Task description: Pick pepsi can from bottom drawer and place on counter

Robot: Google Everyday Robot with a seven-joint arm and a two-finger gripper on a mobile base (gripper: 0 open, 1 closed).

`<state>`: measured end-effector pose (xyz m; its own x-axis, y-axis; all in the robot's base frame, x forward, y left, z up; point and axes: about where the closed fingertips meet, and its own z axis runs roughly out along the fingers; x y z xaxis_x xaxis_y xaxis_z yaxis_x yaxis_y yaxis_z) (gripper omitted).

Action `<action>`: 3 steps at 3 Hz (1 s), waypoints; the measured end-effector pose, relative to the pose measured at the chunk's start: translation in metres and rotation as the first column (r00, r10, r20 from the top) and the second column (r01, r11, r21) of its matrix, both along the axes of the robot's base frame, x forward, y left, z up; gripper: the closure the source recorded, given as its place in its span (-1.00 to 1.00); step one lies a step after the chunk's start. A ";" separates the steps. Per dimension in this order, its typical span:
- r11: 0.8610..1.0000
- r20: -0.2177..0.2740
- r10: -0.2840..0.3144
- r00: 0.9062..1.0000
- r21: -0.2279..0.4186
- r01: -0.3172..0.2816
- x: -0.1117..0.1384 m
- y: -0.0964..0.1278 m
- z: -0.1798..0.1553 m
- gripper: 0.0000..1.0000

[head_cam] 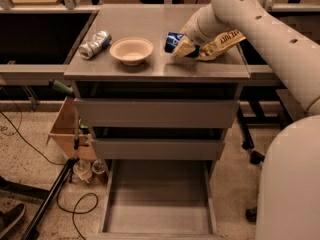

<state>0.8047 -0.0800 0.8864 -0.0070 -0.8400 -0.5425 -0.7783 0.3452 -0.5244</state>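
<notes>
The pepsi can [173,40], dark blue with a silver end, lies tilted just above the counter [145,19], right of the middle. My gripper [181,42] comes in from the upper right and is opening at the can; the wrist and a snack bag hide most of it. The bottom drawer [157,204] is pulled open below the cabinet, and its grey floor is bare.
A silver-grey can [95,44] lies at the counter's left, with a pale bowl [131,50] beside it. A yellow snack bag [218,41] lies at the right under my arm. A cardboard box [64,130] and cables are on the floor at the left. My base [292,184] fills the right.
</notes>
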 end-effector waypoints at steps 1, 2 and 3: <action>1.000 -0.008 -0.005 1.000 -0.012 0.005 -0.001 0.004 -0.005 -0.31; 1.000 -0.008 -0.005 1.000 -0.012 0.005 -0.001 0.004 -0.005 -0.77; 1.000 -0.008 -0.005 1.000 -0.012 0.005 -0.001 0.004 -0.005 -1.00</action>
<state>0.8036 -0.0760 0.8813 -0.0154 -0.8463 -0.5325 -0.7812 0.3426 -0.5219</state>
